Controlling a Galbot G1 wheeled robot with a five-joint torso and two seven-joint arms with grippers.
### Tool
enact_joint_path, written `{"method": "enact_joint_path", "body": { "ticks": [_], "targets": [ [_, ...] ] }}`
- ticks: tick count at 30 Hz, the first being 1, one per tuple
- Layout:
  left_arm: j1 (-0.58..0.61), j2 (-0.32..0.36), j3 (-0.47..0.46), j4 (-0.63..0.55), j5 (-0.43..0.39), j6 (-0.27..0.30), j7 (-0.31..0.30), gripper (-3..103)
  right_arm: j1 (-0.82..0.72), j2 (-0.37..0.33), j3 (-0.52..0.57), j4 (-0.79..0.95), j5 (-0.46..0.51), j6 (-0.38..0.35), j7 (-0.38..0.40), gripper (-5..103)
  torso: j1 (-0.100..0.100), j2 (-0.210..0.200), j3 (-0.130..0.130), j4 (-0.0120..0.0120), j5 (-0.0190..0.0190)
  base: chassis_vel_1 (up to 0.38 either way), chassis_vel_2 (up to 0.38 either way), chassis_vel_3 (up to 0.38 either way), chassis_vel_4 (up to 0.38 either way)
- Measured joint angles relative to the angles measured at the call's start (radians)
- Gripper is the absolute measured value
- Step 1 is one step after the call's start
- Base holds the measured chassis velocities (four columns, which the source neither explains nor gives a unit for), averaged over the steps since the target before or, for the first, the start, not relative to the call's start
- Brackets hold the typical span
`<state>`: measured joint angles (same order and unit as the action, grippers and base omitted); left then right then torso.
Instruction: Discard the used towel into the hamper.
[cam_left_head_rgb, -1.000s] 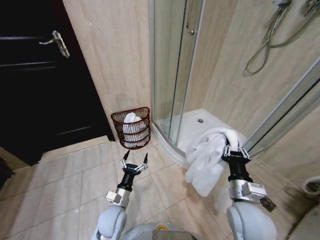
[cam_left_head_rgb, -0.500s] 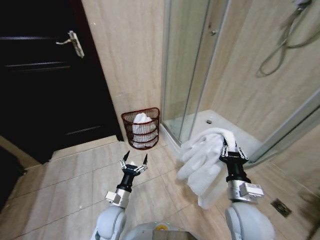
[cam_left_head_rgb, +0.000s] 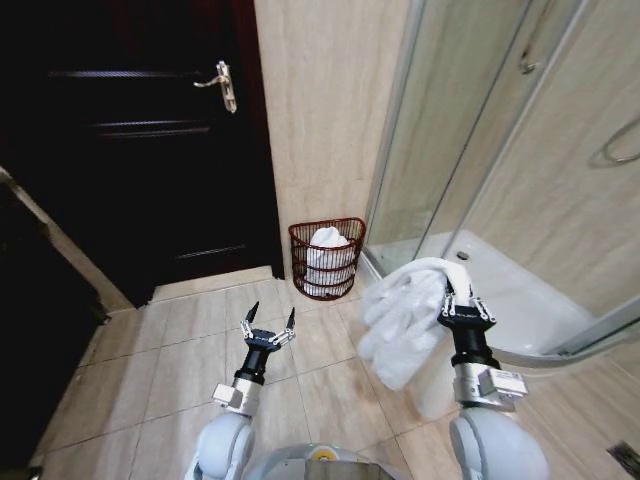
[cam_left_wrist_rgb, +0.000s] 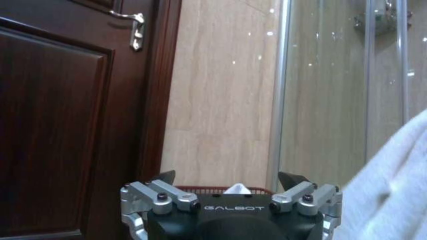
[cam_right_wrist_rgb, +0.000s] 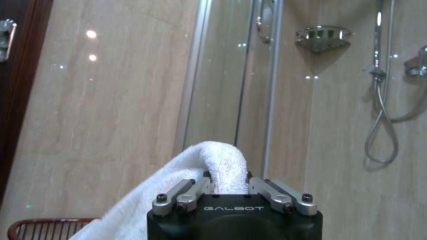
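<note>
A white towel hangs from my right gripper, which is shut on its upper fold; the right wrist view shows the towel pinched between the fingers. The hamper, a dark red-brown wire basket with white cloth inside, stands on the floor against the tiled wall between the door and the shower, ahead and left of the towel. Its rim peeks over my left gripper, and part of the hamper shows in the right wrist view. My left gripper is held about level, open and empty.
A dark wooden door with a metal handle fills the left. The glass shower enclosure and its white tray stand to the right. Beige tiled floor lies open before the hamper.
The whole view has swung left, so the camera has turned: door and hamper shifted rightward in the picture. Both arms keep their pose, the right still holding the towel.
</note>
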<state>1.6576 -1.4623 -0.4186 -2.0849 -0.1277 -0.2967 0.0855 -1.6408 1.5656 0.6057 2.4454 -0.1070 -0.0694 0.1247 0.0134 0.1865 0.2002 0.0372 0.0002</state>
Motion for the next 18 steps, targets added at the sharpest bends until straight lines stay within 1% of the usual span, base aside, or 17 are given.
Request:
{"method": "enact_joint_path", "body": {
  "ticks": [3, 8, 16, 18],
  "targets": [
    [-0.002, -0.002, 0.002, 0.000, 0.001, -0.001, -0.001, 100, 0.001, 0.000, 0.003, -0.003, 0.005, 0.021, 0.005, 15, 0.000, 0.000, 0.000, -0.0001, 0.0000, -0.052, -0.065, 0.036, 0.048],
    [-0.002, -0.003, 0.003, 0.000, 0.002, -0.001, -0.002, 100, 0.005, -0.002, 0.008, -0.013, 0.013, 0.034, 0.001, 15, 0.000, 0.000, 0.000, 0.0000, -0.0002, -0.012, -0.023, 0.014, 0.019],
    [-0.001, -0.003, 0.003, 0.001, 0.002, -0.001, -0.003, 100, 0.011, -0.003, 0.010, -0.019, 0.016, 0.035, 0.005, 15, 0.000, 0.000, 0.000, 0.0000, -0.0003, 0.000, 0.000, 0.000, 0.000],
    [-0.002, -0.003, 0.005, 0.001, 0.002, 0.001, -0.003, 100, 0.011, -0.003, 0.010, -0.019, 0.016, 0.035, 0.005, 15, 0.000, 0.000, 0.000, 0.0000, -0.0003, -0.044, 0.071, 0.087, -0.068]
  ]
}}
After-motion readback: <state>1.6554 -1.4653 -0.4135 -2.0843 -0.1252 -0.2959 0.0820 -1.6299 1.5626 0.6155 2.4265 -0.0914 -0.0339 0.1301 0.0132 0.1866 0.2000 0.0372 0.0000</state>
